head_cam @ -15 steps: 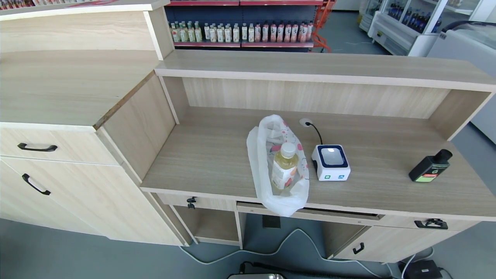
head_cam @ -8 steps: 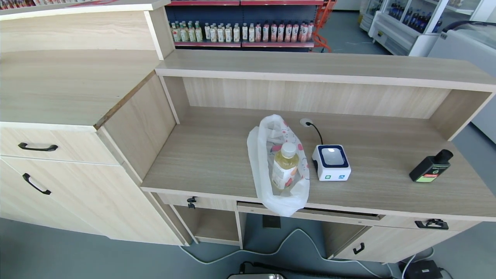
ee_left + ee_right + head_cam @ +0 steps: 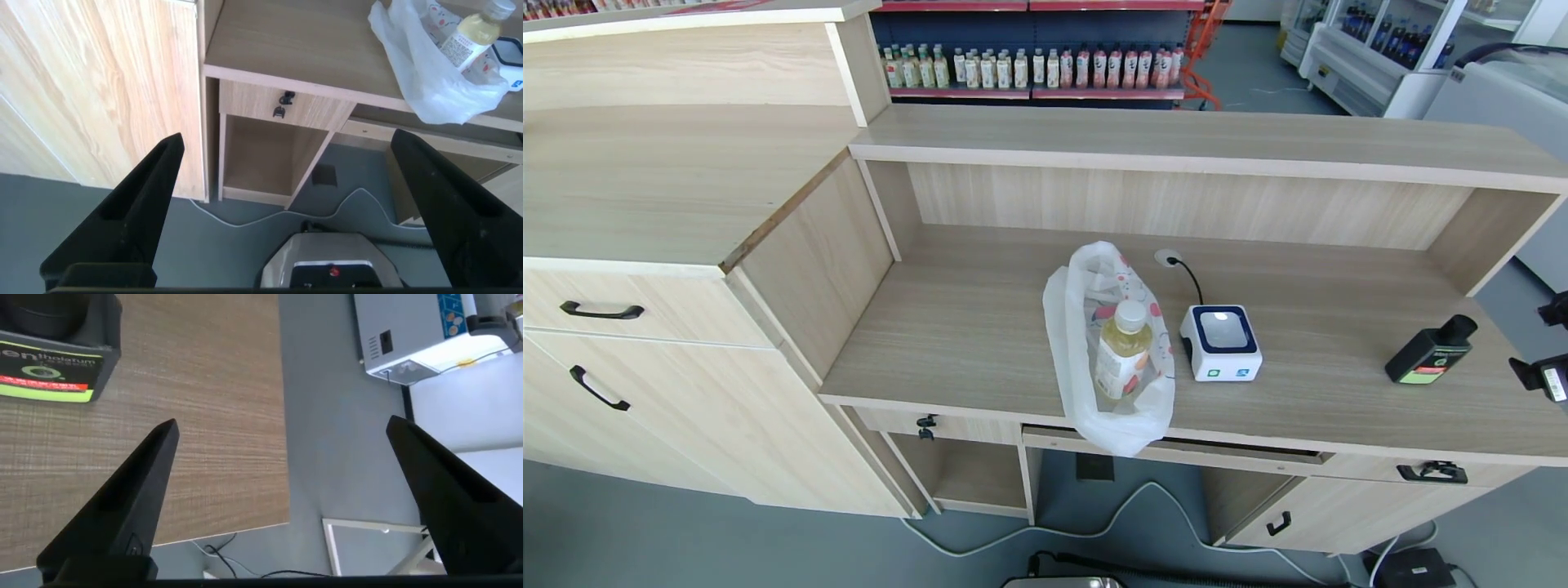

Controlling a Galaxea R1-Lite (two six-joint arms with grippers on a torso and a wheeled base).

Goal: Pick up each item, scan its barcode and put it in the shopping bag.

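Right jaws arrived, gaping empty like left jaws; one bagged bottle [image 3: 1123, 351], one flask [image 3: 1429, 353].

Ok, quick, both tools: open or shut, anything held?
Left tool: open, holding nothing.
Right tool: open, holding nothing, near the black bottle.

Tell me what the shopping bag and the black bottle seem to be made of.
Shopping bag: thin plastic film, white and slightly see-through, crumpled into soft folds.
Black bottle: probably hard plastic, judging by its opaque body and dull sheen, though this is not certain.
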